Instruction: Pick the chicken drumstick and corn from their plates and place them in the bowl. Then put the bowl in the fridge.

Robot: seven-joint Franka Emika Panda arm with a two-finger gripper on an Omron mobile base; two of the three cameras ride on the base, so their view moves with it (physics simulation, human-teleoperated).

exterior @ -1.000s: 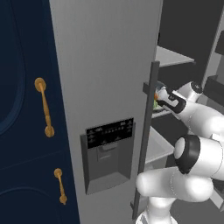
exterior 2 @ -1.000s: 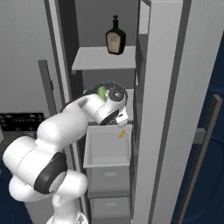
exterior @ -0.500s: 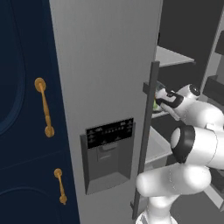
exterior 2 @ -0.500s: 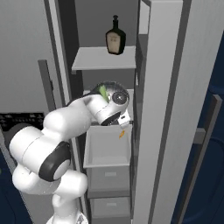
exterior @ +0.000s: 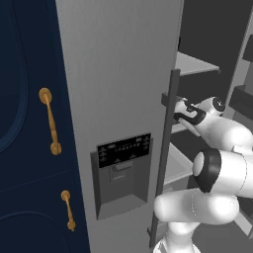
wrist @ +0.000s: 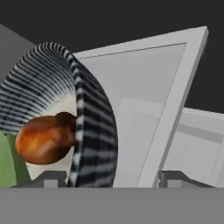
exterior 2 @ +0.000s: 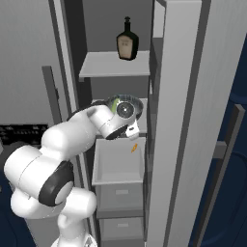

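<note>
Grey bowl [wrist: 94,131] rim sits between parted jaws (drumstick [wrist: 43,139] inside).

bowl: round dark grey metallic bowl [wrist: 87,131] with lighter rim; sits on a shelf inside the open fridge; seen in the right base view [exterior 2: 126,107]
drumstick: reddish-brown roasted chicken drumstick [wrist: 43,138]; lies inside the bowl
corn: green-husked cob [wrist: 6,166]; in the bowl beside the drumstick
fridge: tall grey stainless-steel fridge [exterior: 123,74]; door open

Base views flank the arm [exterior: 217,163], facing the fridge [exterior: 123,74], hand view close on bowl [wrist: 94,131]
</note>
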